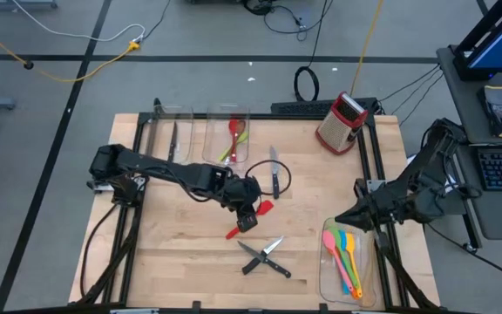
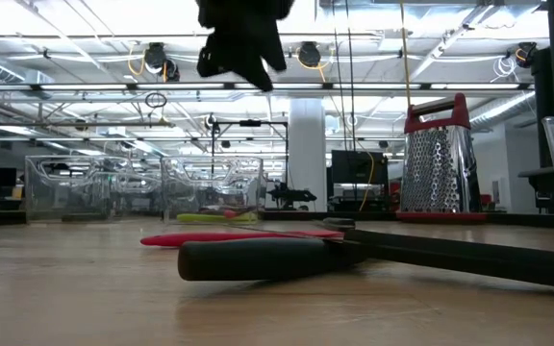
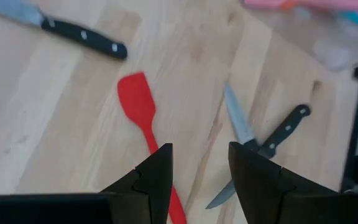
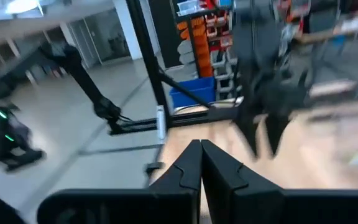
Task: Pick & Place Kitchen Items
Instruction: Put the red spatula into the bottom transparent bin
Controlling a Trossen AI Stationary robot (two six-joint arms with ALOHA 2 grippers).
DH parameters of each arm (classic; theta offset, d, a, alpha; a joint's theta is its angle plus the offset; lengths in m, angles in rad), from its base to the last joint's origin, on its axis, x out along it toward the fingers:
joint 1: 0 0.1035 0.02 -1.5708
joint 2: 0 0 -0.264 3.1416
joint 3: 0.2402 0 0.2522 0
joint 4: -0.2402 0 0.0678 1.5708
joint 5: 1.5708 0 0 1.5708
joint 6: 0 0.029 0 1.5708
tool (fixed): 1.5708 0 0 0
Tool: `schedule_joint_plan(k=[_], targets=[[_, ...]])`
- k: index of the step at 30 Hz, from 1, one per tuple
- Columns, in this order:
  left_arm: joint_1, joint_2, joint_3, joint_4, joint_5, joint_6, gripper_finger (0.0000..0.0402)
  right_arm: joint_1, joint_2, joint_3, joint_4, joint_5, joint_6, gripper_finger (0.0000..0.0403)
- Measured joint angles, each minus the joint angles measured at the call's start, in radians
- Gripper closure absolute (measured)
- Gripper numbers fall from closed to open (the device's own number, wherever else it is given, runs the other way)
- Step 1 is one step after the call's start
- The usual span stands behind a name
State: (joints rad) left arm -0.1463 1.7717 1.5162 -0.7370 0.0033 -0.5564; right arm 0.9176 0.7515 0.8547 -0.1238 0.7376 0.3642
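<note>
Two clear plastic bins (image 1: pixel 227 131) at the table's far left edge: one holds a single knife, the other a red and a green utensil. Left gripper (image 1: pixel 247 216), fingers parted with nothing between them, hangs over one red spatula (image 1: pixel 251 220), flat-bladed and slim-handled, at table centre. Three black-handled steel knives lie loose: one (image 1: pixel 274 171) beyond the spatula, two crossed (image 1: pixel 264 256) nearer the front edge on open bare wood. One red box grater (image 1: pixel 342 122) stands far right. Right gripper (image 4: pixel 200 163), fingers pressed together and empty, waits beside a front-right bin (image 1: pixel 347 258) of coloured spatulas.
</note>
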Motion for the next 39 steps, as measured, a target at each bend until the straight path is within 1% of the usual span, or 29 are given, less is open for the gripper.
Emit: schedule_joint_plan(k=[5,8,12,17,20,23,25,32,35,39], targets=[[0.008,0.069,0.0,-0.003,0.044,-0.01,0.0243,-0.033,-0.024,0.0,-0.036,0.0,-0.241,0.0402],[0.017,0.111,0.0,-0.002,0.056,-0.017,0.0243,-0.06,-0.039,0.0,-0.069,0.0,-0.328,0.0402],[0.033,0.159,0.0,0.002,0.058,-0.03,0.0243,-0.091,-0.06,0.0,-0.139,-0.001,-0.392,0.0401],[0.054,0.22,0.0,0.005,0.093,-0.042,0.0243,-0.126,-0.082,0.0,-0.23,-0.001,-0.405,0.0402],[0.065,0.25,0.0,0.008,0.134,-0.055,0.0243,-0.141,-0.09,0.0,-0.229,-0.001,-0.406,0.0401],[0.072,0.274,0.0,0.009,0.152,-0.055,0.0243,-0.153,-0.098,0.0,-0.23,-0.001,-0.406,0.0402],[0.075,0.277,0.0,0.008,0.154,-0.055,0.0243,-0.159,-0.102,0.0,-0.23,-0.002,-0.406,0.0402],[0.079,0.284,0.0,0.08,0.146,-0.071,0.0239,-0.166,-0.105,0.0,-0.231,-0.005,-0.406,0.0399],[0.079,0.284,0.0,0.092,0.126,-0.093,0.022,-0.166,-0.105,0.0,-0.231,-0.005,-0.404,0.0399],[0.079,0.284,0.0,0.091,0.115,-0.078,0.0173,-0.166,-0.105,0.0,-0.231,-0.005,-0.403,0.0399]])
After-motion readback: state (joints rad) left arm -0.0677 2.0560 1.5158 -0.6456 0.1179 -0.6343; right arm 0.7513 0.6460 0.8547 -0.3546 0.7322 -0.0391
